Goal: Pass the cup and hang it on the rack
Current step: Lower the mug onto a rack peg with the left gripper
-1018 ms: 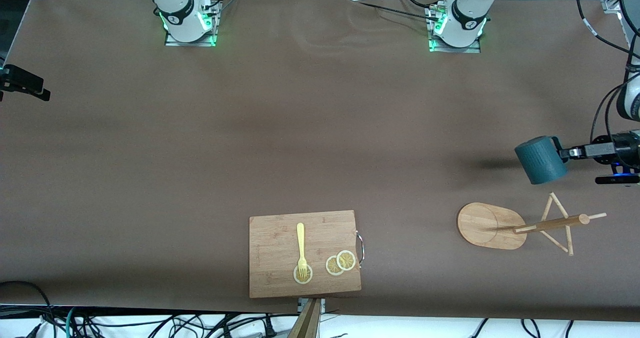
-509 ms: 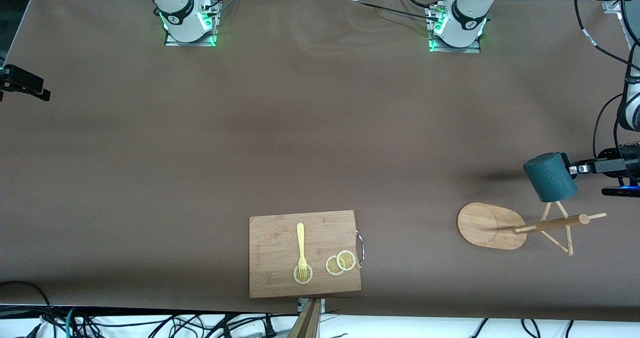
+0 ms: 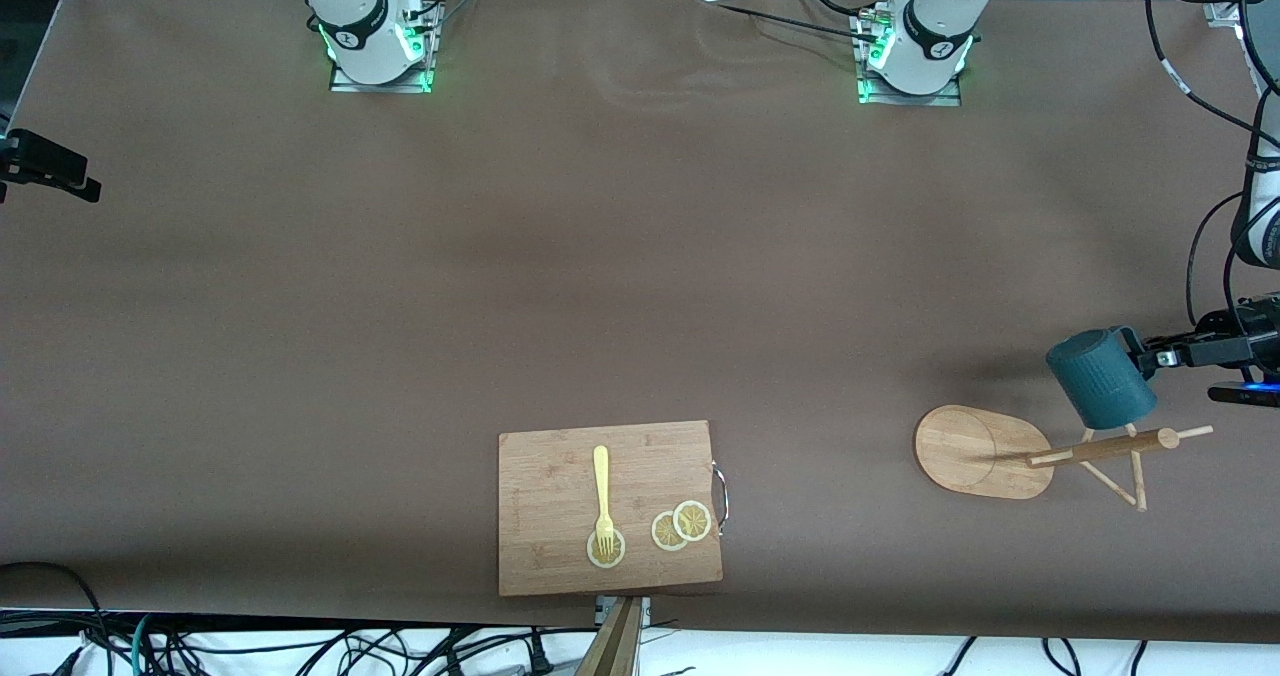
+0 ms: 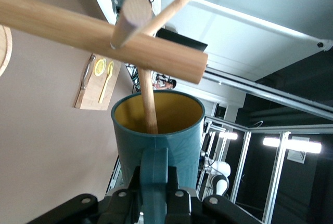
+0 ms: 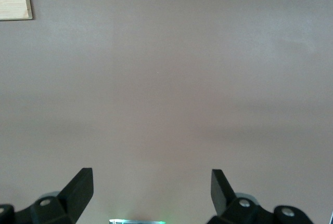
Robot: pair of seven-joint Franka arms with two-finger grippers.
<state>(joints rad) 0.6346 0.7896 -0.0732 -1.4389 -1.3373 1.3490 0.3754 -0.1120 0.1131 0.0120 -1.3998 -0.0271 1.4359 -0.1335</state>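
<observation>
The dark teal cup (image 3: 1100, 381) hangs in the air over the upper pegs of the bamboo rack (image 3: 975, 451), at the left arm's end of the table. My left gripper (image 3: 1150, 359) is shut on its handle. In the left wrist view the cup (image 4: 156, 130) shows its mustard-yellow inside, and a thin peg (image 4: 147, 96) reaches into its mouth just under the rack's post (image 4: 78, 29). The left gripper (image 4: 154, 182) clamps the handle from both sides. My right gripper (image 5: 152, 182) is open over bare table with nothing between its fingers; it shows at the left edge of the front view.
A rectangular wooden cutting board (image 3: 610, 506) lies near the table's front edge, with a yellow fork (image 3: 602, 496) and lemon slices (image 3: 682, 526) on it. Black cables (image 3: 1200, 256) hang by the left arm. My right gripper (image 3: 45, 166) sticks in at the right arm's end.
The left gripper has carried the cup toward the front camera, from beside the rack to over its pegs. The right gripper has not moved.
</observation>
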